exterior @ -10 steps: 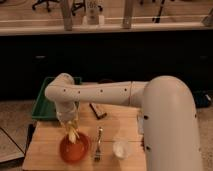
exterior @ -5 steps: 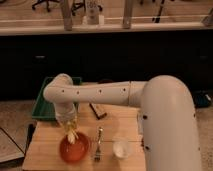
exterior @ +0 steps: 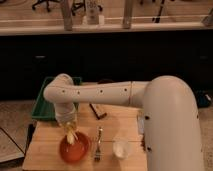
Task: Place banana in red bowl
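From my remote station, the arm bends down over the near-left of the wooden table [exterior: 117,121], its gripper [exterior: 70,131] just above the red bowl [exterior: 83,154]. The banana [exterior: 72,138] tilts into the bowl beneath it; I cannot tell whether it is gripped. A fork [exterior: 98,143] lies right of the bowl.

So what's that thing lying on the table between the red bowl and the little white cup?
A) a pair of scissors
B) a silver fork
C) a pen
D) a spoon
B: a silver fork lies lengthwise between the red bowl and the white cup, while the gripper hangs over the bowl's back edge with the banana just below it.
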`<move>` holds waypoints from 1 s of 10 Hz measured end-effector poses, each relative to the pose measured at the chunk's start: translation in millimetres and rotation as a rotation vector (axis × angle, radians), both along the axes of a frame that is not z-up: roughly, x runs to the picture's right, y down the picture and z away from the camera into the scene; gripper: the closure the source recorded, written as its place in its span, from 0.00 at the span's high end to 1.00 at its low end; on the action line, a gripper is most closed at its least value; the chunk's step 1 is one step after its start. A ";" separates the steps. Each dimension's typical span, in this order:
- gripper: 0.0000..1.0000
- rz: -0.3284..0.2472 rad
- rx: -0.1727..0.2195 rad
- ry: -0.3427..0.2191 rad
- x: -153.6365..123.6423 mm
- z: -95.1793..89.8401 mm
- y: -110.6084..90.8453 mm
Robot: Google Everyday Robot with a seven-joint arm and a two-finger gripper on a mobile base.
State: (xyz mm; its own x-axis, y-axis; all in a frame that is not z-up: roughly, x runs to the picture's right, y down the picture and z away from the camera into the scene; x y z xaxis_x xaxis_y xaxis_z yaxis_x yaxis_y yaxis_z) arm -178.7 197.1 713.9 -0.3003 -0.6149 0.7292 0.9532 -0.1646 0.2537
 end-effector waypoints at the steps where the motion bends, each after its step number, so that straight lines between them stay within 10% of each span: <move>1: 0.80 0.000 -0.001 -0.003 1.1 -0.2 -0.2; 10: 0.80 -0.025 -0.044 -0.012 5.9 -2.4 0.3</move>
